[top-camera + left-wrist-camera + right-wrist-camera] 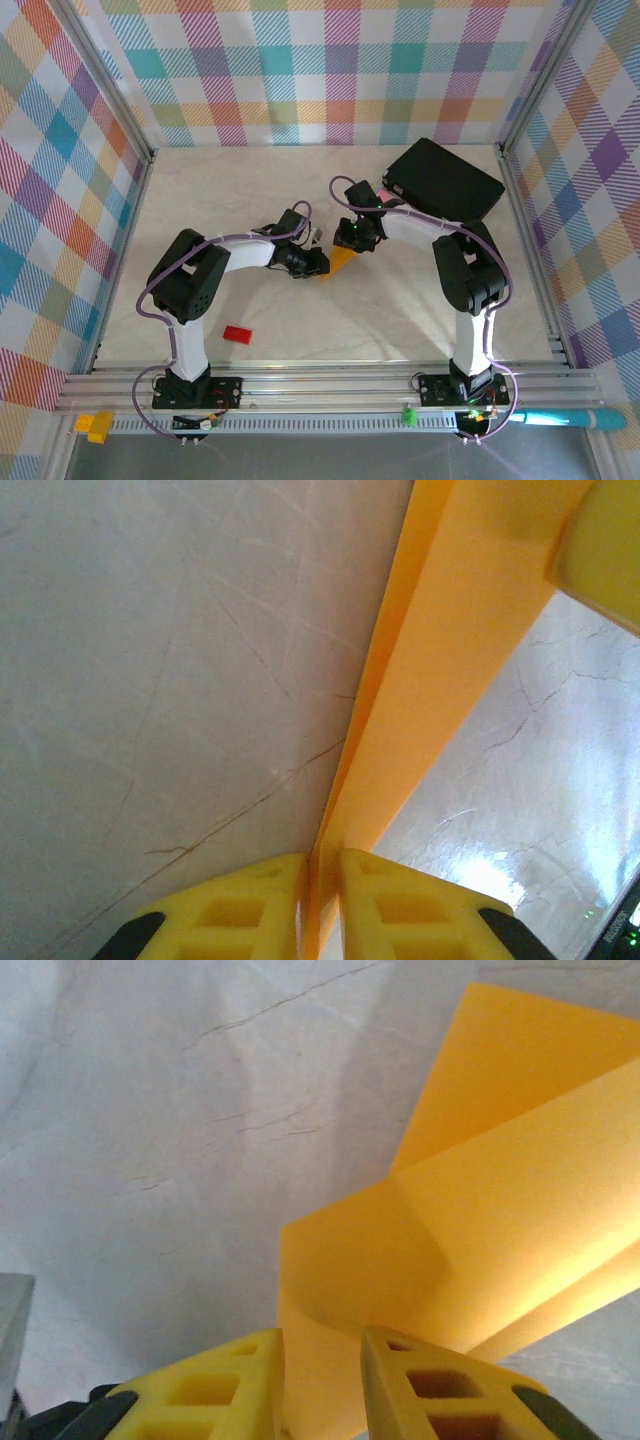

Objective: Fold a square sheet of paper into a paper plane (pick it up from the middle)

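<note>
The square sheet of paper (341,262) is orange-yellow and folded into a narrow, pointed shape with layered flaps. It is held off the table between the two arms at mid-table. My left gripper (318,263) comes from the left and is shut on it. In the left wrist view its yellow fingers (322,865) pinch the thin folded edge of the paper (470,630), which runs up and to the right. My right gripper (356,240) comes from the right. In the right wrist view its jaws (322,1360) stand slightly apart, with a folded flap of the paper (500,1190) filling the gap.
A black box (445,182) lies at the back right, just behind the right arm. A small red block (237,334) lies on the marble table (200,200) near the left arm's base. Checked walls close in the back and both sides.
</note>
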Controlling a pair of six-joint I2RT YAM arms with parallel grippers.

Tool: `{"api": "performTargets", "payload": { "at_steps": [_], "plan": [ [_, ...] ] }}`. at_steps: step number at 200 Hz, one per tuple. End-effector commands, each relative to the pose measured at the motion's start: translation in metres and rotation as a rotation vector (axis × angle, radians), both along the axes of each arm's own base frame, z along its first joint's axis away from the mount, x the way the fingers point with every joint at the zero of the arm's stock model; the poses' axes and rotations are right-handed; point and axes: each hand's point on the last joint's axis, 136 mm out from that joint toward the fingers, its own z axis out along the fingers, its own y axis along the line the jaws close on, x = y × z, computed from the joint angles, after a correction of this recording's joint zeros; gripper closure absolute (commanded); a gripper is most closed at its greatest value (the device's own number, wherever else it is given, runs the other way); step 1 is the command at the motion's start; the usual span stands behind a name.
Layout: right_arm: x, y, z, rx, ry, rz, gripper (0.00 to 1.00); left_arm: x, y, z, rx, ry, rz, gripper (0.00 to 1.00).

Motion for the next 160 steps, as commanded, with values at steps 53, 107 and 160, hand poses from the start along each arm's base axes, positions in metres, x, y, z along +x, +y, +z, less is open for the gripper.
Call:
{"api": "performTargets", "payload": {
  "at_steps": [53, 107, 160],
  "plan": [
    [0.003, -0.017, -0.012, -0.077, 0.022, -0.042, 0.73, -0.032, 0.026, -0.058, 0.192, 0.106, -0.008, 0.83],
    [0.001, -0.024, -0.021, -0.108, 0.041, -0.06, 0.73, -0.032, 0.026, -0.057, 0.19, 0.104, -0.005, 0.83],
    [-0.003, -0.032, -0.03, -0.131, 0.062, -0.075, 0.73, -0.029, 0.023, -0.051, 0.175, 0.092, -0.005, 0.82]
  ]
}}
